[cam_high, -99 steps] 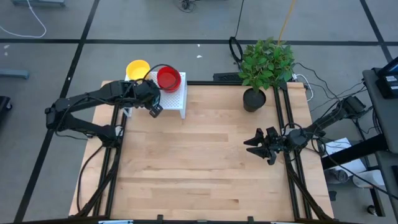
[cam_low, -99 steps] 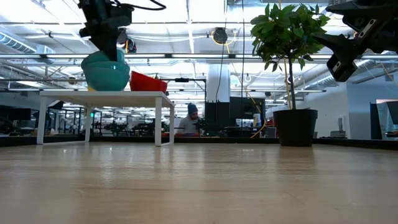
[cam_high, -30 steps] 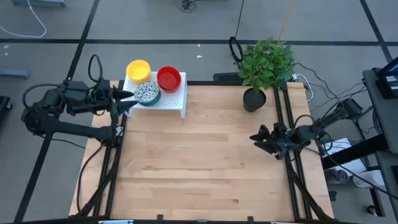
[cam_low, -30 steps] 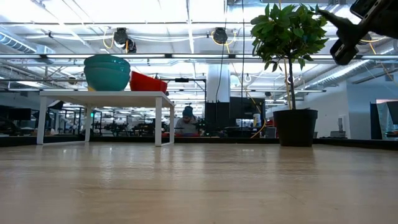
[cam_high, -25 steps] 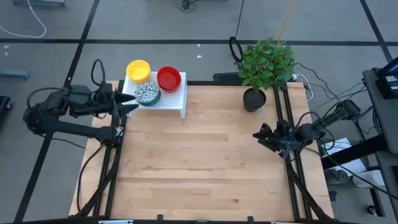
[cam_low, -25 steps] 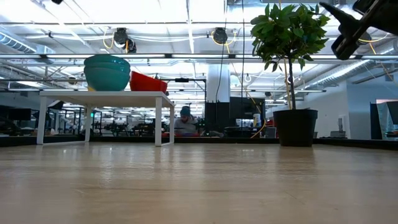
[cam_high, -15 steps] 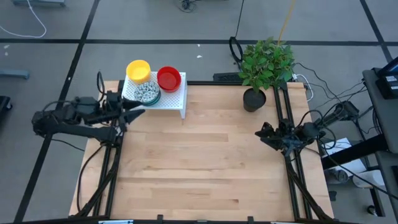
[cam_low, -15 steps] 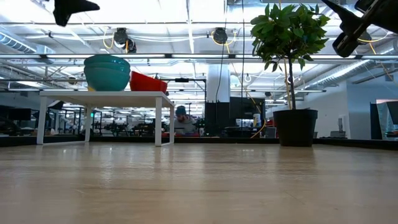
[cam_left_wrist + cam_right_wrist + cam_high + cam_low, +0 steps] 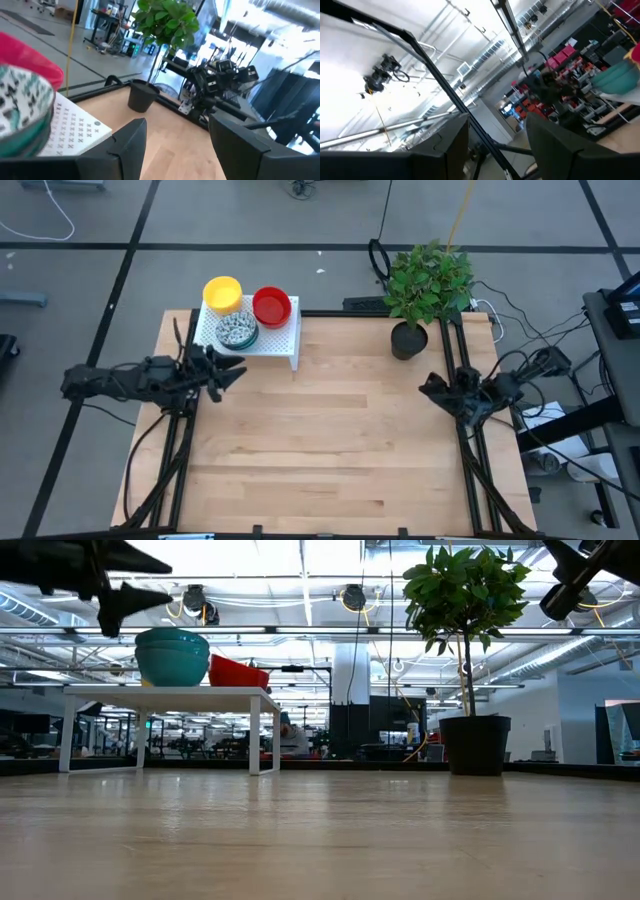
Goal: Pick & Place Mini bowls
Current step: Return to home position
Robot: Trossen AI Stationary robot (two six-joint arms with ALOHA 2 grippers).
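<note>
Left gripper [image 9: 230,370]: hangs spread wide and empty over the table [image 9: 330,460]. Close beside its fingers, on the white shelf [image 9: 282,338]: mini bowls [image 9: 22,100] in three stacks, white patterned stack [image 9: 237,331] nearest, yellow stack [image 9: 222,293] and red stack [image 9: 271,306] farther off. Right gripper [image 9: 428,386]: hangs parted and empty, well apart from the bowls, near the plant pot [image 9: 407,341].
</note>
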